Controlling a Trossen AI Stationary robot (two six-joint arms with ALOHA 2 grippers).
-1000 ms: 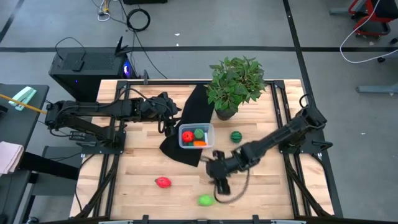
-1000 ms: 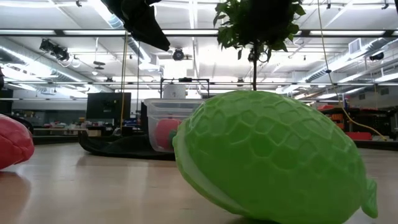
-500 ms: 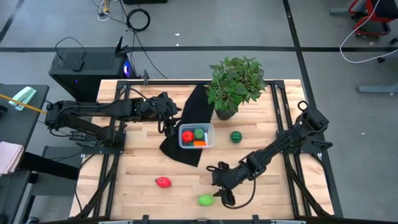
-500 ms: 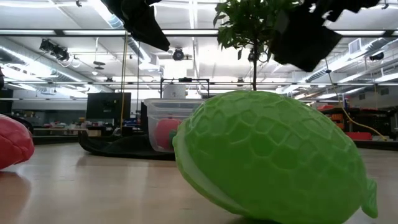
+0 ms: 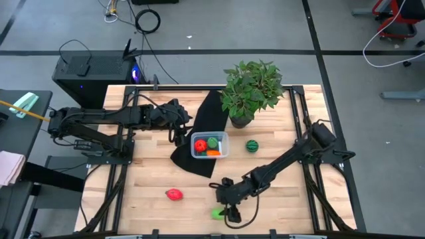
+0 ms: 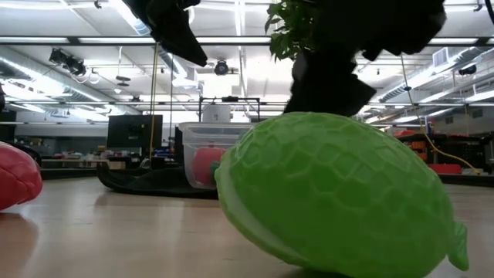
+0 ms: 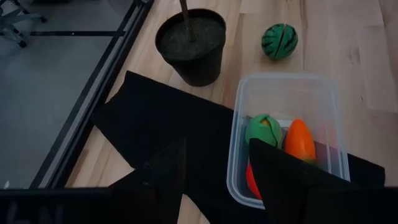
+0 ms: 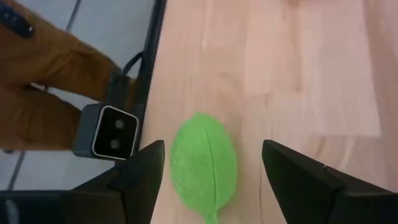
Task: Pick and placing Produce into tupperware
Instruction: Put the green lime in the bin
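My right gripper (image 8: 212, 149) is open above the bright green fruit (image 8: 204, 167), one finger on either side of it, touching nothing. That fruit (image 5: 217, 213) lies on the wood near the table's near edge and fills the low view (image 6: 332, 201). The clear tupperware (image 5: 210, 145) sits partly on the black cloth and holds a red, a green (image 7: 263, 129) and an orange piece (image 7: 300, 140). A red fruit (image 5: 174, 194) lies left of the green one. The striped ball (image 5: 252, 145) rests right of the box. My left gripper (image 7: 217, 146) is open over the cloth, left of the box.
A potted plant (image 5: 250, 89) stands behind the tupperware, its pot (image 7: 191, 45) on the wood just right of the cloth's far end. The black cloth (image 5: 199, 133) runs slantwise under the box. A small camera (image 8: 115, 130) sits at the near edge beside the green fruit.
My right gripper has moved toward the table's near edge and a little left, coming down over the bright green fruit; in the low view it now shows dark just behind that fruit. The fruit has not moved.
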